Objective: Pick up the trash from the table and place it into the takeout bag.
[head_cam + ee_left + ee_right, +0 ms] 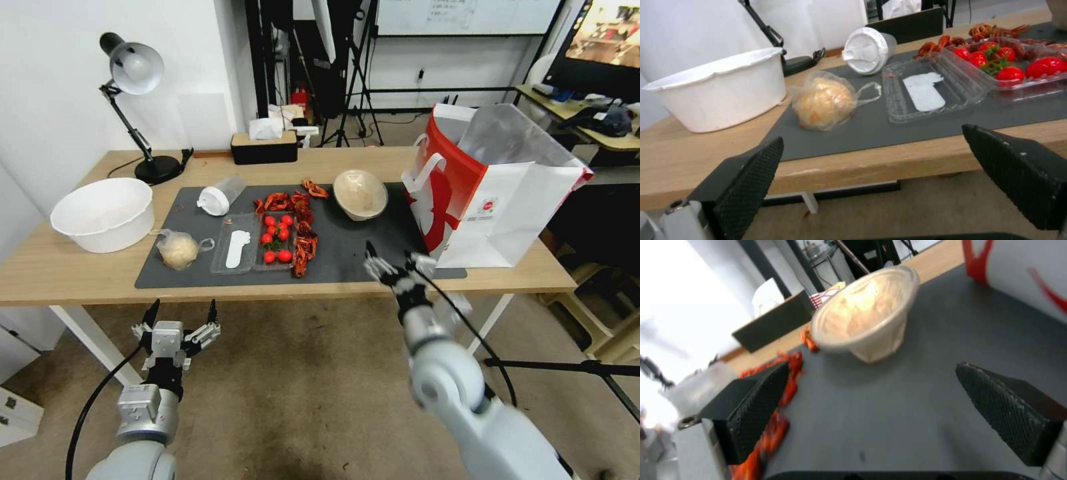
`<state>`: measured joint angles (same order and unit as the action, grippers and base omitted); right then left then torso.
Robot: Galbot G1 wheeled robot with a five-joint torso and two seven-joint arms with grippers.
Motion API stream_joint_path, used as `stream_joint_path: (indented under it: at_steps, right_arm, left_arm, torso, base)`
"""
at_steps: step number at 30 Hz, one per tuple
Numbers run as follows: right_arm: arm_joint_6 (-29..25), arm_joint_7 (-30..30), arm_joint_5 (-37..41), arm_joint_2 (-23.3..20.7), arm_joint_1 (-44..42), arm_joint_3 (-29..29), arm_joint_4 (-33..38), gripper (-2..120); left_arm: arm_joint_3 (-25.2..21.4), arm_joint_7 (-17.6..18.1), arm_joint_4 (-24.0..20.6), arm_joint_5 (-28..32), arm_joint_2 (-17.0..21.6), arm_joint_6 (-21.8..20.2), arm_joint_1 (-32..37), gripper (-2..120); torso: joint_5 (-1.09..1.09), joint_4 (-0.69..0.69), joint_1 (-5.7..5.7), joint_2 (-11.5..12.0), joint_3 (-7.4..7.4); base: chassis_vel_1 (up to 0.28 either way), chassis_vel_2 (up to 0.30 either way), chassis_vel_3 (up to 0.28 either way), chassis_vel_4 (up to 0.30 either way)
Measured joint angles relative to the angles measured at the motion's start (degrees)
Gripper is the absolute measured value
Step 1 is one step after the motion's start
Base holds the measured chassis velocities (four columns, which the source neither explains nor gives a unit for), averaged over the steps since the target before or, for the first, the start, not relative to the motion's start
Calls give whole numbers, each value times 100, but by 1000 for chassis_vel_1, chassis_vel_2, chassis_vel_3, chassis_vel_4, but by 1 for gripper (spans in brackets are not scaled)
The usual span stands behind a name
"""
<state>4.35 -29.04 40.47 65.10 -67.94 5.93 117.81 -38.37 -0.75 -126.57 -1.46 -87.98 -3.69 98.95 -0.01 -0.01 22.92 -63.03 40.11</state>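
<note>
On the table (60, 270), a dark grey mat (347, 257) holds the trash: a beige round bowl (360, 193) (865, 316), a clear white-lidded cup (220, 195) (869, 50) on its side, a clear bag with a pale lump (178, 249) (824, 101), and red shell scraps (303, 230). The takeout bag (507, 200) (1022, 276) stands open at the table's right end. My right gripper (388, 252) (871, 370) hovers open over the mat's front edge, between the bowl and the bag. My left gripper (185, 305) (871, 140) hangs open below the table's front edge, in front of the lump bag.
A clear clamshell tray (243, 252) (929, 90) with red tomatoes (277, 237) lies mid-mat. A large white tub (103, 213) (720, 90) sits at the left end. A desk lamp (137, 73) and a black tissue box (263, 147) stand along the back edge.
</note>
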Motion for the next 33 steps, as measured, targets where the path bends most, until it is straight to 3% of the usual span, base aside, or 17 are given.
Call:
stream_joint_path:
  at_steps: [1,4,8,22,33]
  right_arm:
    - [0,0,0,0,0,0,0,94]
    - [115,-249,1148,193,1070,-208,-724,94]
    - [200,-437,1721,470,1764,-273,-1241,94]
    - [370,-781,2259,745,2486,-392,-1980,88]
    - [440,-896,2403,873,2707,-393,-2326,67]
  left_arm:
    - [0,0,0,0,0,0,0,100]
    - [-54,7,-5,0,-5,52,39,100]
    - [-80,15,-5,0,-12,96,62,100]
    - [-95,23,51,4,-21,126,51,100]
    - [-94,23,71,5,-26,158,70,100]
  torso:
    - [0,0,0,0,0]
    - [1,2,1,1,0]
    - [-2,1,0,0,0]
    - [0,1,0,0,0]
    - [1,0,-1,0,0]
  base:
    - [0,0,0,0]
    - [0,0,0,0]
    - [0,0,0,0]
    - [0,0,0,0]
    - [0,0,0,0]
